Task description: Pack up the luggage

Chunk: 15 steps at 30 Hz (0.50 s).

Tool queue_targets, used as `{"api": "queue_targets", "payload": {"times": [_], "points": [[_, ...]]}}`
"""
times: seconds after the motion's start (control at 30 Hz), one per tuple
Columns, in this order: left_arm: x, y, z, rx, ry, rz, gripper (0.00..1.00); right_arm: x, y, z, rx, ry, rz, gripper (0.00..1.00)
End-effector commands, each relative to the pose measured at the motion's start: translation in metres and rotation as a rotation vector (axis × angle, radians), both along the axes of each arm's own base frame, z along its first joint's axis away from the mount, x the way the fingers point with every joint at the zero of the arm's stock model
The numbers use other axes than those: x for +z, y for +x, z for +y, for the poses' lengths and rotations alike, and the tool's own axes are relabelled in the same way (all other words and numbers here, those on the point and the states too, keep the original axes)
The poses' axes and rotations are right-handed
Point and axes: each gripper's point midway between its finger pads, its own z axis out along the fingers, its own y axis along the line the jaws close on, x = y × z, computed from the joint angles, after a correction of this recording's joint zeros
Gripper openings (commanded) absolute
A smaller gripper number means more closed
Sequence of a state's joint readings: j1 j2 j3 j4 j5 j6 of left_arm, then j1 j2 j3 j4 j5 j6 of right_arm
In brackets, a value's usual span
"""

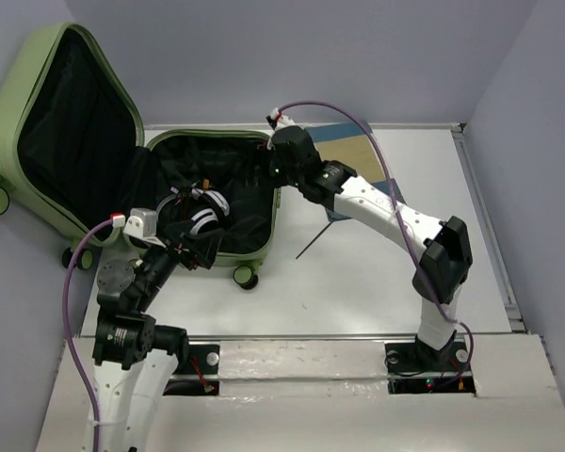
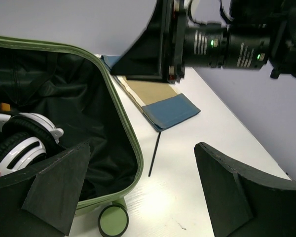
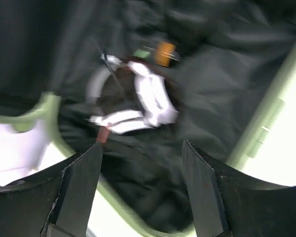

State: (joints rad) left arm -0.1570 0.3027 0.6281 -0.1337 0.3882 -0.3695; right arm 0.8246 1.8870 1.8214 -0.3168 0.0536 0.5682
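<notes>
black fingers of the left gripper (image 2: pixel 143 163) fill the bottom of the left wrist view, spread wide apart with nothing between them. one finger hangs over the lining of the luggage (image 2: pixel 121 118), the other over the white table (image 2: pixel 187 197) just outside the luggage's green rim, above its near right corner and one caster wheel (image 2: pixel 112 221).

the luggage (image 1: pixel 274 221) lies open at the far left of the table (image 1: pixel 358 282), its base flat and its lid (image 1: pixel 38 56) raised and leaning back to the luggage's left. inside the base, on the black lining, lie white-and-black headphones (image 1: pixel 202 212), with a small orange piece (image 3: pixel 164 53) just beyond them.

the right gripper (image 3: pixel 142 148) hovers over the luggage's base, pointing down at the headphones (image 3: pixel 148 98). its fingers also stand well apart and hold nothing. that view is blurred, so finer detail cannot be told.

just right of the luggage, folded blue cloth (image 2: pixel 172 111) and tan cloth (image 2: pixel 148 91) lie on the table, overlapping. a thin black stick (image 2: pixel 154 153) lies between the blue cloth and the luggage's rim, touching neither gripper. the right arm's wrist (image 2: pixel 222 44), green lights lit, reaches in over the luggage's far right side.
</notes>
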Motion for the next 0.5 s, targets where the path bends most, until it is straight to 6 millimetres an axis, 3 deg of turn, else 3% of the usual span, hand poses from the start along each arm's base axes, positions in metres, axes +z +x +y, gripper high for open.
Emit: {"api": "queue_targets", "payload": {"times": [0.0, 0.03, 0.07, 0.13, 0.2, 0.33, 0.47], "points": [[0.012, -0.006, -0.004, -0.028, -0.014, -0.051, 0.99, -0.033, 0.010, -0.083, -0.191, -0.138, 0.041, 0.68], [0.013, -0.006, -0.004, -0.029, -0.015, -0.054, 0.99, -0.045, 0.011, -0.100, -0.232, -0.174, 0.050, 0.67], [0.014, -0.007, -0.004, -0.028, -0.017, -0.058, 0.99, -0.071, 0.003, -0.124, -0.286, -0.254, 0.069, 0.63], [0.014, -0.008, -0.004, -0.026, -0.017, -0.059, 0.99, -0.095, 0.006, -0.163, -0.385, -0.320, 0.101, 0.60], [0.014, -0.007, -0.004, -0.025, -0.017, -0.058, 0.99, -0.127, -0.003, -0.189, -0.417, -0.383, 0.168, 0.56], [0.013, -0.007, -0.004, -0.026, -0.017, -0.056, 0.99, -0.163, -0.002, -0.216, -0.471, -0.458, 0.243, 0.59], [0.013, -0.006, -0.004, -0.028, -0.016, -0.053, 0.99, -0.189, 0.001, -0.212, -0.464, -0.506, 0.290, 0.67]]}}
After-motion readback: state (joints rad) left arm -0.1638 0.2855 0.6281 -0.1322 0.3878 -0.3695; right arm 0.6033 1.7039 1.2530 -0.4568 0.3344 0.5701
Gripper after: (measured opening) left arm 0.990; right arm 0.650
